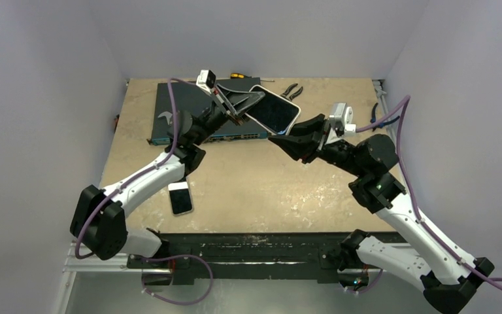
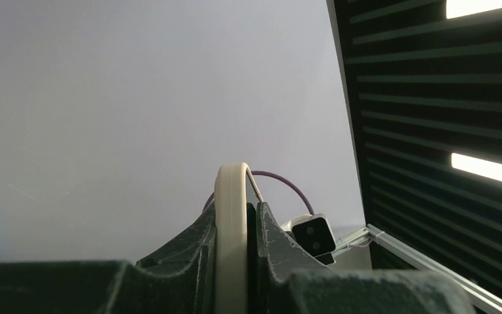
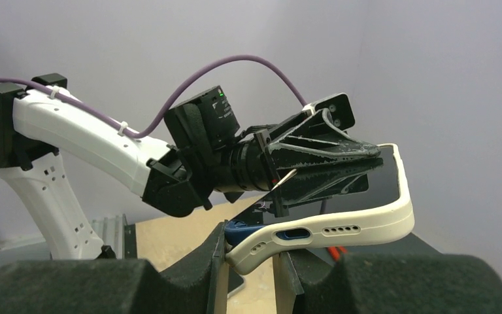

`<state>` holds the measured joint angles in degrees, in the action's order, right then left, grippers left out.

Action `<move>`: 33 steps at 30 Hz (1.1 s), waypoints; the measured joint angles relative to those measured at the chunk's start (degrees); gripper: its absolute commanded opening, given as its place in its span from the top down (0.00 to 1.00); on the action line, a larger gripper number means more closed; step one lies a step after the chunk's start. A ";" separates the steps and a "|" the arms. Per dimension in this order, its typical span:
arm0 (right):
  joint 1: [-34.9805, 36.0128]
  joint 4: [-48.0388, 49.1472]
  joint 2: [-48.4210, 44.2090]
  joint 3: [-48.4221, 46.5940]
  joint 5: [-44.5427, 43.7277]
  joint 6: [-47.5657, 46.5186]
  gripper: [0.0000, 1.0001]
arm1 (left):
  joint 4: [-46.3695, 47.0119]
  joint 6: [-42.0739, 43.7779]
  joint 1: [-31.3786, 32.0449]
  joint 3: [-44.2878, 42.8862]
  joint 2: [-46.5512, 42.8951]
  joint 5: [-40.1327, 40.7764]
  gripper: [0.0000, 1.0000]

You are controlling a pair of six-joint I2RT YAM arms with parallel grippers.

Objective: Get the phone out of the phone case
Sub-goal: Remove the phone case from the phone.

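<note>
Left pincer (image 1: 256,98), right pincer (image 1: 276,138) on case (image 3: 366,222) edges

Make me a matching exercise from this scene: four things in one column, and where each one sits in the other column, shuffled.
Things:
1. phone case
2. spare phone
3. network switch
4. pliers

Places:
A. lying flat near the front left of the table
B. at the back, just right of the switch
C. held up off the table
D. flat at the back left

Pairs: 1-C, 2-A, 3-D, 4-B
</note>
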<state>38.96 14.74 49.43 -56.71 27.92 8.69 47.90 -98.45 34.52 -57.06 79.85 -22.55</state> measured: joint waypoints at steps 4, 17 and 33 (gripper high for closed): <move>0.00 -1.46 -0.11 -0.13 0.02 -1.79 1.00 | 2.54 -0.57 0.07 0.70 1.62 -0.70 1.00; -0.26 -8.81 0.52 -2.36 0.52 -8.83 1.00 | 13.31 -9.33 1.03 2.67 9.42 -2.89 1.00; 1.29 -13.22 -4.46 -0.20 2.21 -14.08 0.50 | 16.96 -10.99 -0.76 7.45 5.79 -6.16 1.00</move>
<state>40.25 1.52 44.97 -56.90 30.13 -5.39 64.86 -109.45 33.76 -49.60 85.65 -28.71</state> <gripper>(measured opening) 0.296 0.255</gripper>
